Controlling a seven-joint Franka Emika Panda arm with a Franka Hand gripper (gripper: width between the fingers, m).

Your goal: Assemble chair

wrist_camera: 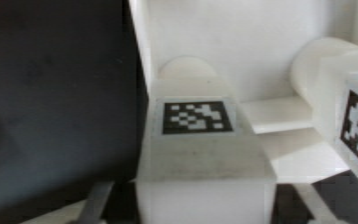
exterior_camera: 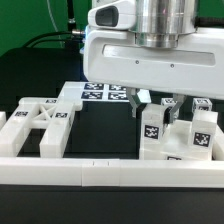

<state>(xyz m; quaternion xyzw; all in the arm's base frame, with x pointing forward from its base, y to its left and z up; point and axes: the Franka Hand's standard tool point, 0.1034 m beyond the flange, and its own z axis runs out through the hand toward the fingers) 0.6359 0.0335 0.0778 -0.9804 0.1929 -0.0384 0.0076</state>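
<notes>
The only labels you have are square black-and-white marker tags. One marker tag sits on the face of the square post that fills the middle of the wrist view. More tags show on the second post, on the X-braced panel and on the marker board lying flat behind them. Your hand hangs right over the square post with a finger down on either side of its top. The fingers are pressing on it. The two posts stand upright and near each other toward the exterior view's right. The panel lies apart from them toward the left, with a patch of bare black counter between. A long low border rail closes off the front edge. All the chair pieces are chunky, smooth white plastic with squared corners, and the counter is matte and dark.
</notes>
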